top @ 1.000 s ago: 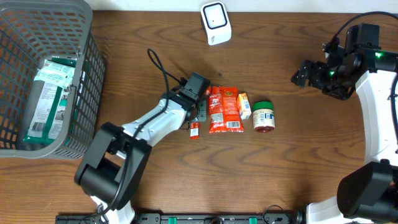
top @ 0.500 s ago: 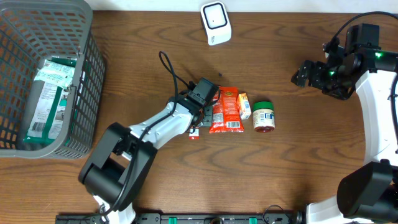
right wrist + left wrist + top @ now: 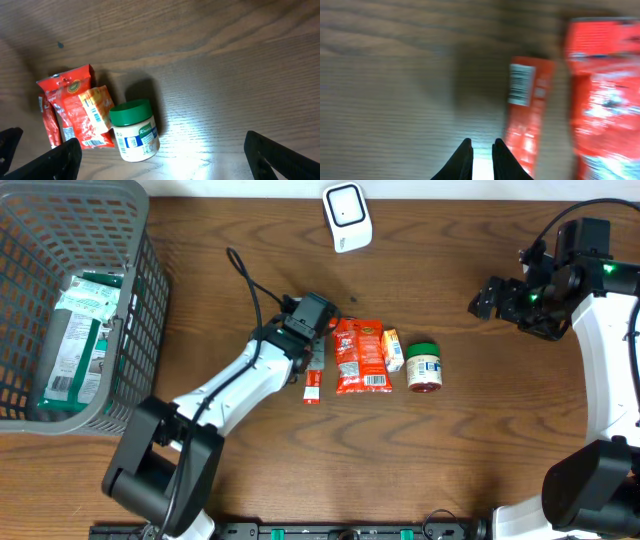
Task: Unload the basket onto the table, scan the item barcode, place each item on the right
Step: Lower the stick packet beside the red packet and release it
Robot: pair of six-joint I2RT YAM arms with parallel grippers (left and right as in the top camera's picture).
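A small red sachet point(image 3: 312, 383) with a white barcode label point(image 3: 521, 85) lies flat on the wooden table, left of a large red packet point(image 3: 361, 355). My left gripper point(image 3: 316, 358) hovers just above the sachet's upper end. Its black fingertips point(image 3: 464, 152) stand almost together with nothing between them, and the sachet point(image 3: 525, 115) is just to their right. The white scanner point(image 3: 347, 217) stands at the back centre. My right gripper point(image 3: 490, 298) hangs wide open at the right, above the table, holding nothing.
A small orange packet point(image 3: 393, 349) and a green-lidded jar point(image 3: 424, 366) lie right of the red packet. The jar point(image 3: 132, 132) shows below my right gripper point(image 3: 160, 165). A grey basket point(image 3: 135, 290) at the left holds green-and-white packets point(image 3: 75, 340).
My left gripper swung right onto the red packet's edge, then drew back left and up, so more of the small sachet shows. The right arm has not moved.
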